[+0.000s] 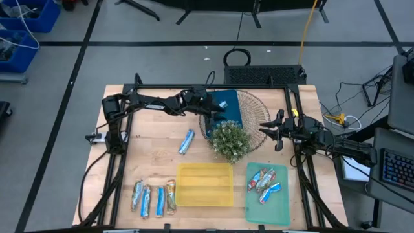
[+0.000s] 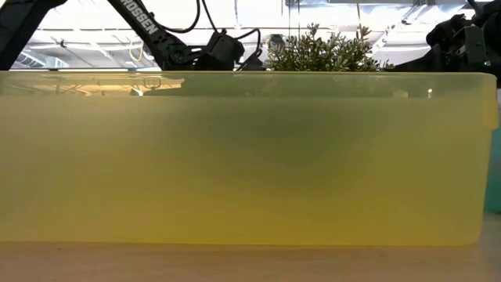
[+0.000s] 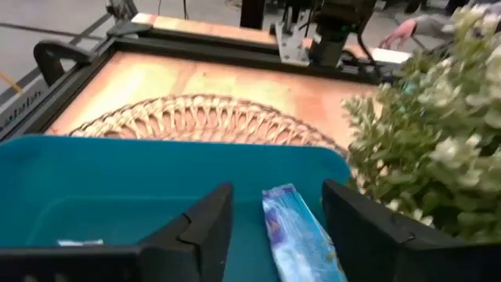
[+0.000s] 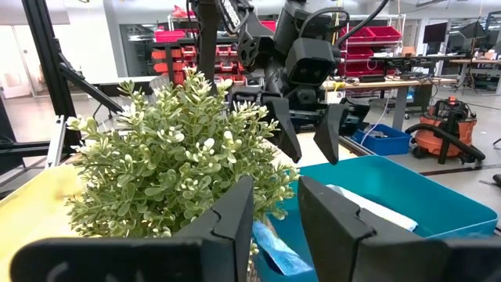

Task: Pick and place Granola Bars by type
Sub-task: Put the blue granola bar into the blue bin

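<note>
On the surface (image 1: 149, 155), a bin (image 1: 228, 105) sits on a woven mat (image 1: 252, 107) at the back, with the plant (image 1: 229, 141) just in front; one bar (image 1: 186, 141) lies left of the plant; four bars (image 1: 154, 197) lie left of the front tray (image 1: 204, 184); another tray (image 1: 279, 208) to its right holds several bars (image 1: 265, 182).

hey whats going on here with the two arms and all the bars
The robot is sorting granola bars into trays. The left hand hangs open over the blue bin at the back of the table, with a blue-wrapped bar lying between its fingers in the bin. The right hand waits beside the plant. Four bars and one more lie on the table, a few are in the green tray, and the yellow tray looks empty.
</note>
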